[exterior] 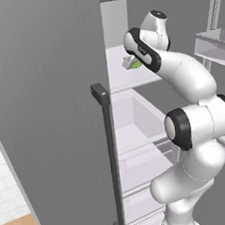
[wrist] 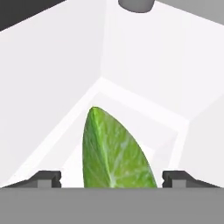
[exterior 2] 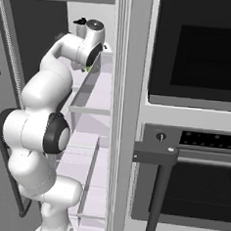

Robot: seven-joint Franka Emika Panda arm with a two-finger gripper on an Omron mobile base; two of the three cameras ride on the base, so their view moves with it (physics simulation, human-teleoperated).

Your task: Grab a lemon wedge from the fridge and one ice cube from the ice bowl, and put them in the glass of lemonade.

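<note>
— Green, veined and glossy: that is how the lemon wedge (wrist: 116, 153) is seen in the hand view, where it is shown large between the two dark fingertips (wrist: 46, 178) of the claw (wrist: 111, 180). What is offered by the base views?

— From the left base view the wedge (exterior: 134, 64) is made out as a small yellow-green speck above a white shelf (exterior: 124, 75) inside the fridge (exterior: 45, 118), partly covered by the arm's dark wrist joint. The grey door with its dark bar handle (exterior: 110, 160) is seen there too, and white drawers below the shelf. In the right base view hardly more than a thin green sliver (exterior 2: 88, 68) is caught beside the hand, while a dark oven (exterior 2: 195, 119) is shown to the right of the fridge's side wall.

— And the claw?

— Its jaws are held wide, one tip on each side of the wedge, with clear white shelf visible between each tip and the fruit. No contact can be seen, but the wedge is gripped. Where the wedge's lower end is touched by the hand cannot be told, since that end is cut off at the bottom of the hand view.

— How is the wedge held?

— Its long axis is run away from the camera, along the line of the claw, with the pointed tip directed towards the fridge's back corner and leaning slightly to the left of that view. It is held above the shelf.
</note>
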